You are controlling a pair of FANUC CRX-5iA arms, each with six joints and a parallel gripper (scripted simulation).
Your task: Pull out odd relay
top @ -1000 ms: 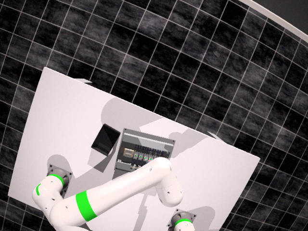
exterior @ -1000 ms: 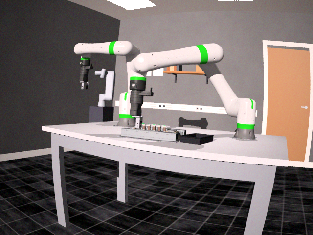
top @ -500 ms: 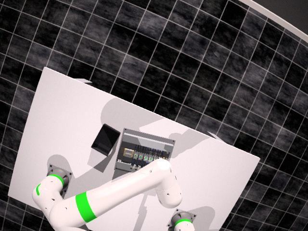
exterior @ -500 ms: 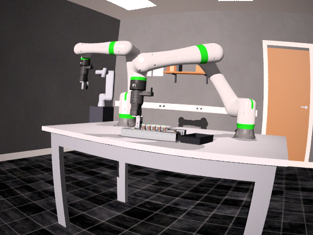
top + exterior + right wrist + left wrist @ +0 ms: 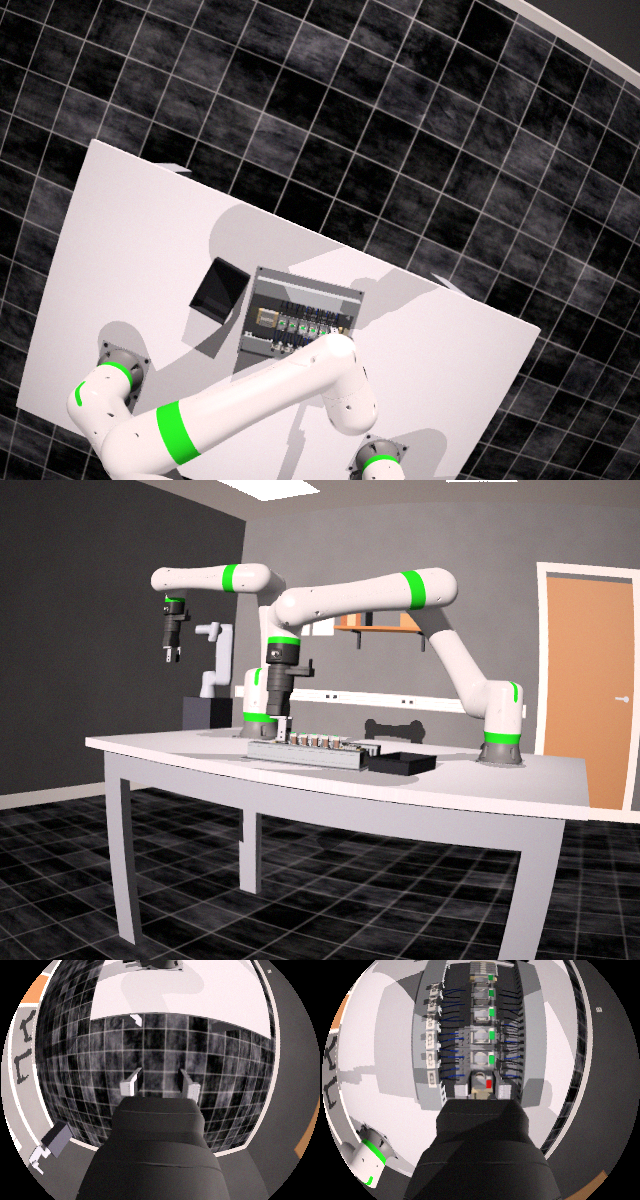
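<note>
One long black-and-grey relay panel with slotted grey ducts (image 5: 307, 286) (image 5: 305, 754) (image 5: 535, 1035) is lying on one white rectangular table (image 5: 129, 217) (image 5: 491, 784) (image 5: 386, 1132) (image 5: 225, 995). Six small block-shaped relays are standing in one row; five are showing green buttons and one is showing a red button. One open-topped black parts tray (image 5: 219, 289) (image 5: 402, 763) is sitting beside the panel. Two white arms with green bands are reaching out, each carrying one black two-fingered gripper.
</note>
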